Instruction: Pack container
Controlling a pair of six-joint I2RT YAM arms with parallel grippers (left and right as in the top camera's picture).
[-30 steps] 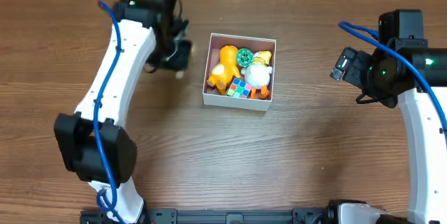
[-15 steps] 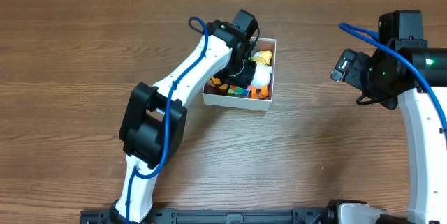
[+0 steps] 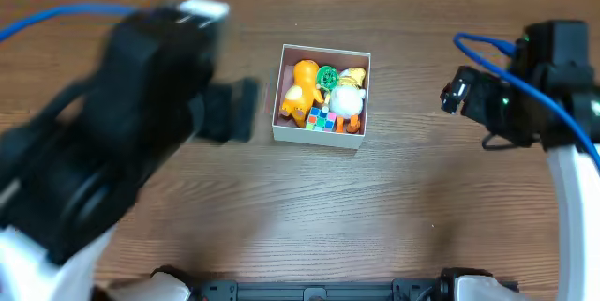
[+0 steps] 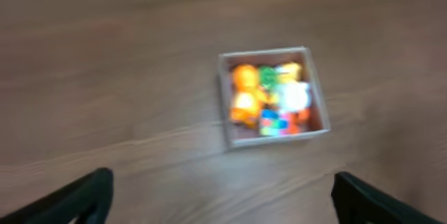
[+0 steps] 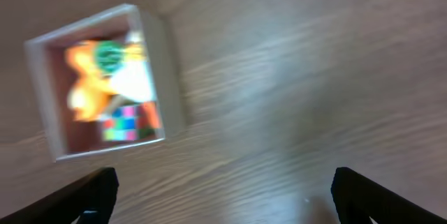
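Observation:
The container (image 3: 317,137), a white-walled square box, sits at the table's middle back. It holds an orange figure (image 3: 301,90), a green disc (image 3: 328,77), a white and yellow toy (image 3: 347,100) and a colourful cube (image 3: 323,119). My left arm (image 3: 131,132) is a large blur close under the overhead camera, left of the box. The left gripper (image 4: 223,203) is open and empty, high above the wood, with the container (image 4: 276,139) ahead of it. The right gripper (image 5: 227,196) is open and empty too, with the container (image 5: 164,63) at its upper left.
Brown wooden tabletop (image 3: 375,217) lies all round the box. The right arm (image 3: 553,85) with its blue cable stands at the right edge, well apart from the box. Dark base fittings (image 3: 328,292) run along the front edge.
The left arm reached over the container half a second ago. It has since swung back to the left and risen towards the camera, with its jaws now wide. The right arm shifted only slightly.

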